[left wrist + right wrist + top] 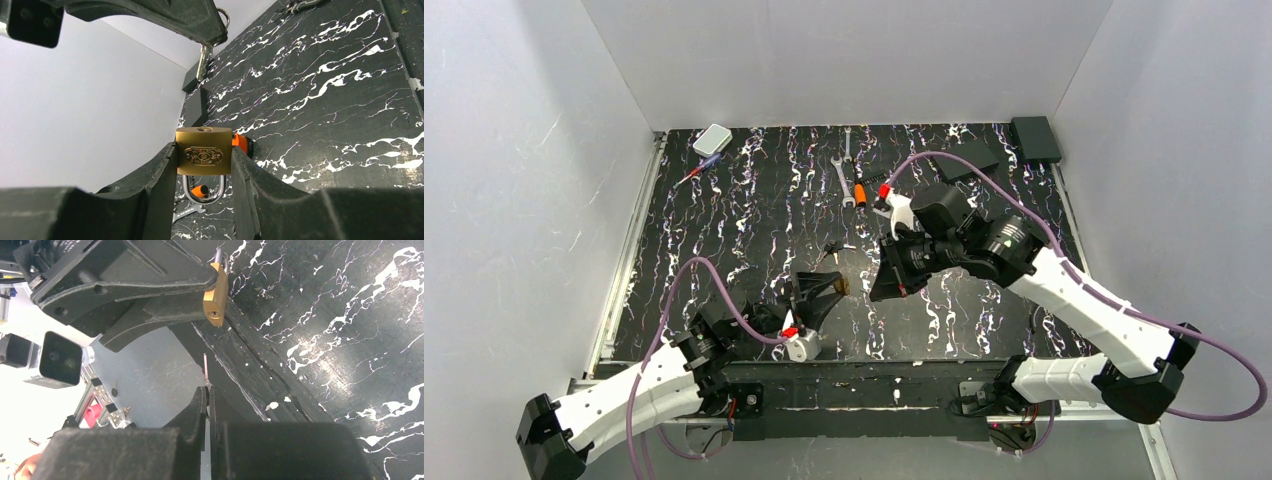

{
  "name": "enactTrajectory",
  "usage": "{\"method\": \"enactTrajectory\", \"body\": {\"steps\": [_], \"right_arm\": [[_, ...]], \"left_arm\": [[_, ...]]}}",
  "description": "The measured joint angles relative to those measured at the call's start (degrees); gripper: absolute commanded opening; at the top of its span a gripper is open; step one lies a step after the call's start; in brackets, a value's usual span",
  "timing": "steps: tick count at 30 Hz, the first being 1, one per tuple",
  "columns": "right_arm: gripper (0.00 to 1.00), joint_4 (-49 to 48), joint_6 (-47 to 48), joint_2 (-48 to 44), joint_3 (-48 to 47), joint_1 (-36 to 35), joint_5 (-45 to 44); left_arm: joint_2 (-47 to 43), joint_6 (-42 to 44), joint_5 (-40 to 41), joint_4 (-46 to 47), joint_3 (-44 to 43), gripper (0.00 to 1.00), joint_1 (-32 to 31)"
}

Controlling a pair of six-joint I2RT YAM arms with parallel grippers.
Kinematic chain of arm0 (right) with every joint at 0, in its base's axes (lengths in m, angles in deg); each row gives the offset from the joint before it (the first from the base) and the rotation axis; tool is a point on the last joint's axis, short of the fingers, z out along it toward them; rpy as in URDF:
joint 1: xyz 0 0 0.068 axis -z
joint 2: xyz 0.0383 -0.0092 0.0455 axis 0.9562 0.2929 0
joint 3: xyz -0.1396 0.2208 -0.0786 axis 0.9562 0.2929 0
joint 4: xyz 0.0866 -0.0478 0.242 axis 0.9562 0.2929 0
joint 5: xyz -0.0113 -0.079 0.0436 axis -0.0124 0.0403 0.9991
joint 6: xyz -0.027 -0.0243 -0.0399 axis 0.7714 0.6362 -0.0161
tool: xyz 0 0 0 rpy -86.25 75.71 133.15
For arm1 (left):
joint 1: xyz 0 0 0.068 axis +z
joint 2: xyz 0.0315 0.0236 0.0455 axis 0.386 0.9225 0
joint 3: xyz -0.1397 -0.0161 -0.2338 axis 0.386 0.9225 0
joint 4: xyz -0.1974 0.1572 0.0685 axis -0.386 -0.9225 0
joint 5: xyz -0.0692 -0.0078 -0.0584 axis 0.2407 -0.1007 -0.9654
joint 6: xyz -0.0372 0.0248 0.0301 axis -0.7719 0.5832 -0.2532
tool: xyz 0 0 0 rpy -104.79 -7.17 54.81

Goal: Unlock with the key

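Key (205, 371): tiny, light, stiff metal, prob. slippery and apt to twist, so best pinched at the head. It is gripped in R gripper (207, 401), jaws shut, blade sticking out. Held mid-table, just right of padlock (203, 156), not touching. Padlock is clamped by L gripper (822, 292), jaws part-open. Table (984, 330) is glossy black, marbled. Walls (524, 200) close in on three sides. Wrenches (844, 180) lie far.

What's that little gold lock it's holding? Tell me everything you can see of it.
It is a small brass padlock, golden and faintly shiny, with an ornate embossed plate on its face. Its silvery U-shaped shackle looks closed. The left claw pinches the body from both sides between two dark fingers, with the shackle pointing back toward that arm. The keyhole in the opposite end faces the other arm, and nothing is in it.
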Motion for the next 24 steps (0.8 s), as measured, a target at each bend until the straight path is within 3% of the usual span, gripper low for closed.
{"method": "enactTrajectory", "body": {"steps": [24], "right_arm": [[0.01, 3.06, 1.75, 8.04, -3.79, 0.0, -3.95]], "left_arm": [[1.06, 1.66, 5.36, -3.66, -0.09, 0.0, -0.39]]}}
